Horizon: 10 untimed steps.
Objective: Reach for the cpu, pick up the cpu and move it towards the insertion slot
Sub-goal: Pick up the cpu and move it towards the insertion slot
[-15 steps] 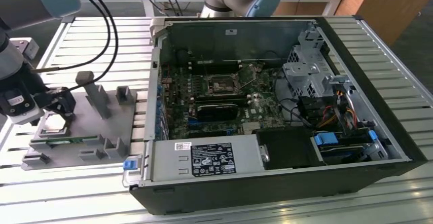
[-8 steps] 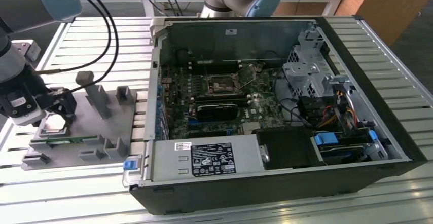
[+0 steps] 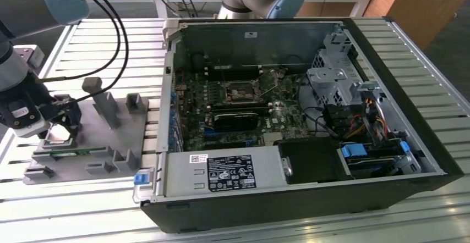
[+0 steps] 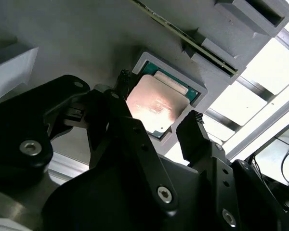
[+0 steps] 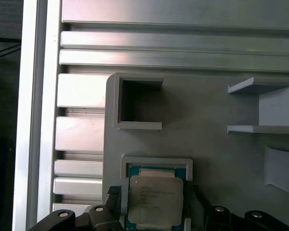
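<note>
We see the gripper (image 3: pixel 63 123) low over the grey tray (image 3: pixel 118 139) at the exterior view's left, well apart from the open computer case (image 3: pixel 411 89). The cpu (image 4: pixel 156 103) lies flat in its square recess in the tray. In both wrist views the jaws stand released, one finger on each side of the chip and not clamped on it.

We judge the main risk to be the recess rim (image 5: pixel 156 162), which rises close around the chip. If the fingers (image 4: pixel 195 130) come in too high or off-centre, they could bear on the rim or catch only a corner. The chip would then tip and wedge against the wall.

Its edge is thin and offers little purchase, so a shallow grasp could let it slip on the way across. The memory stick (image 4: pixel 183 36) stands just beside the recess and could be knocked. The insertion slot (image 3: pixel 241 93) sits inside the case among other parts, so a tilted chip could strike something there.
</note>
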Each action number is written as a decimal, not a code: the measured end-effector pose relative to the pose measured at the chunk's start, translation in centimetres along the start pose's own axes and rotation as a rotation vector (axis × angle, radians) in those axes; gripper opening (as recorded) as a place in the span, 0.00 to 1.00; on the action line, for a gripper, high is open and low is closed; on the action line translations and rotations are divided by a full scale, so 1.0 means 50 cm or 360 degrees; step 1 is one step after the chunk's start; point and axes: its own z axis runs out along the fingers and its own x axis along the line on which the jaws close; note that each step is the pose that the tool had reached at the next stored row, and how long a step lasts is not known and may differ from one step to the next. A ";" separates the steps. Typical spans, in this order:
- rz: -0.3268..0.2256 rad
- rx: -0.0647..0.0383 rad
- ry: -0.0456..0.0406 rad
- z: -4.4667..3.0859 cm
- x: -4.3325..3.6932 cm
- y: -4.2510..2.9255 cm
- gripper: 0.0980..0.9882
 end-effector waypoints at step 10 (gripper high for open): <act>0.0000 0.0000 0.0000 0.005 0.002 0.003 0.64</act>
